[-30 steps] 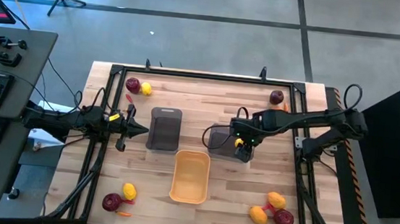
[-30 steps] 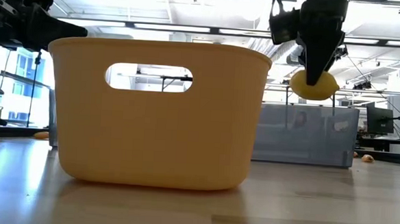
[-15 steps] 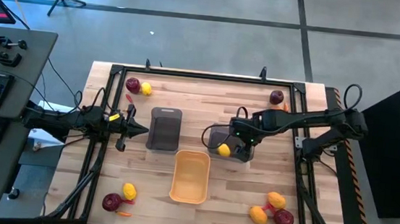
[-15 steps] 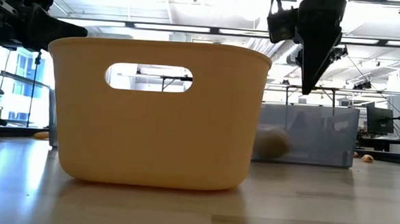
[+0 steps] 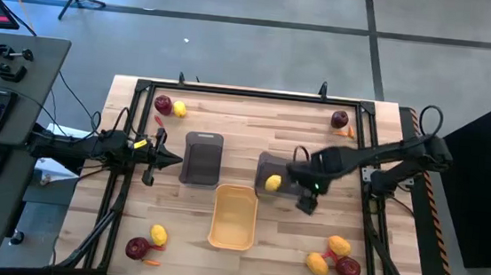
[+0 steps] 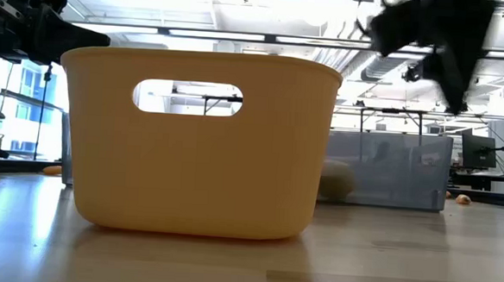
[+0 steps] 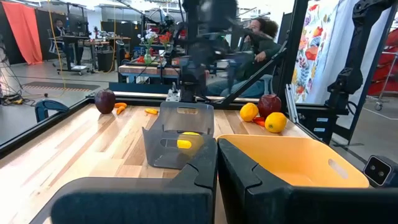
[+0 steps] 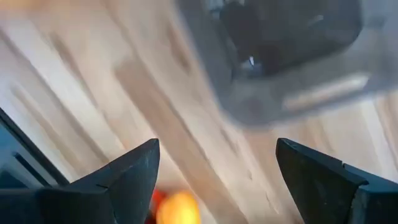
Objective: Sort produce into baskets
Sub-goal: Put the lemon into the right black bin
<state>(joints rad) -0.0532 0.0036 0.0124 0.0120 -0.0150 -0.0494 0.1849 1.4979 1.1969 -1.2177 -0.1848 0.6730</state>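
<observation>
Leaving lemon (image 5: 273, 183) in grey bin (image 5: 271, 173); right end effector (image 5: 306, 202) apart, empty, lower right of bin. Left end effector (image 5: 175, 159) together, parked. You need next pick: lower-right fruit (image 5: 331, 256).

Yellow lemon (image 5: 273, 183) in dark grey basket (image 5: 271, 166)

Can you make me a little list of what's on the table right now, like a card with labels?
yellow bin: centre, no produce seen in it
right grey bin: holds a lemon
left grey bin: looks empty
right gripper: open, above the table beside the right grey bin
left gripper: shut, at the left side
loose produce: in all four corners
</observation>
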